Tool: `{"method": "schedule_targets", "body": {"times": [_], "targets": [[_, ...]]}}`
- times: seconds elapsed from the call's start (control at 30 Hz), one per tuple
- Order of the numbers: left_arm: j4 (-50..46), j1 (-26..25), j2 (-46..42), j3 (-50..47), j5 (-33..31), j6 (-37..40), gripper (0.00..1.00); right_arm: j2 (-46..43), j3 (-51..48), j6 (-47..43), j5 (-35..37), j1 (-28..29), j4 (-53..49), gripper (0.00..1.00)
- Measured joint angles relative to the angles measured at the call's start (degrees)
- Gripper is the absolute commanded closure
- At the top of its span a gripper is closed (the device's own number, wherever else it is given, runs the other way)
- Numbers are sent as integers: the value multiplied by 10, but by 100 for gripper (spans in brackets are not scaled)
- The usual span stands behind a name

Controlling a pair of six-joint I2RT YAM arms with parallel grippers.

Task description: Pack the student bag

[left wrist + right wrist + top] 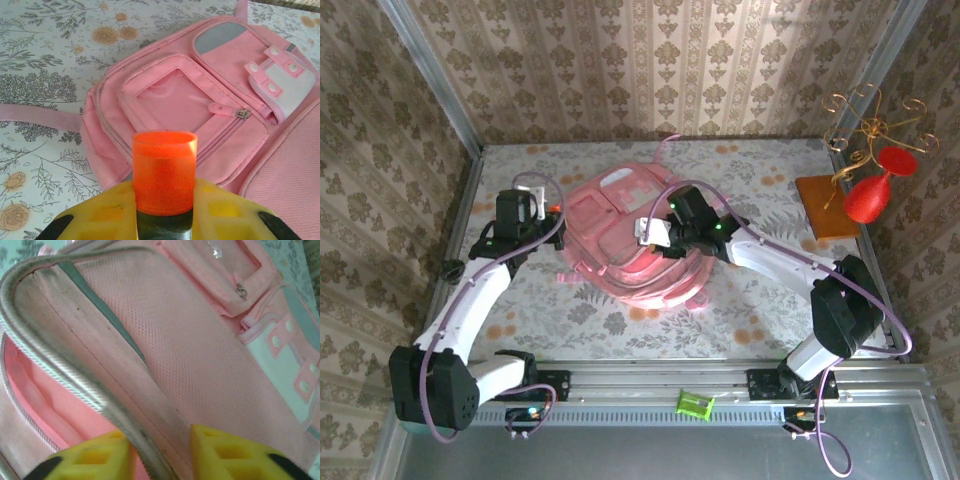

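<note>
The student bag point(620, 215), a large pink backpack, lies flat in the middle of the table with its front pockets up. In the left wrist view its clear-window pocket point(172, 97) lies just ahead of my left gripper point(164, 197), which is shut on an orange translucent cylinder point(164, 170) standing upright between the yellow fingers. My left gripper point(535, 215) hovers at the bag's left edge. My right gripper point(665, 240) is over the bag's middle, and its jaws point(157, 455) are closing on the bag's silvery zip edge point(75, 375), with the pink lining showing beneath the flap.
A red goblet-shaped object point(868, 195) hangs on a gold wire stand with a wooden base point(825, 205) at the back right. A small green item point(694, 404) lies on the front rail. Patterned walls close in the table's back and sides.
</note>
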Motion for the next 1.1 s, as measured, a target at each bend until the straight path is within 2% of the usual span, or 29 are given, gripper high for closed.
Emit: {"method": "schedule_targets", "body": {"times": [0.1, 0.23, 0.37, 0.5, 0.63, 0.9, 1.1], "targets": [[0, -6, -21, -6, 5, -8, 88, 14, 16, 9, -2, 0, -7, 100], [-1, -23, -73, -34, 24, -47, 89, 26, 26, 68, -11, 0, -7, 100], [-10, -45, -152, -85, 54, -128, 89, 26, 43, 191, -16, 18, 0, 100], [-16, -76, -253, -147, 70, -240, 91, 39, 91, 321, 7, 68, -3, 100], [18, -121, -308, -207, 60, -359, 92, 64, 134, 433, 11, 91, -20, 100], [99, -245, -275, -240, -50, -516, 91, 98, 194, 545, -14, 88, -66, 100], [197, -274, -186, -240, -116, -590, 88, 141, 264, 580, -62, 69, -112, 100]]}}
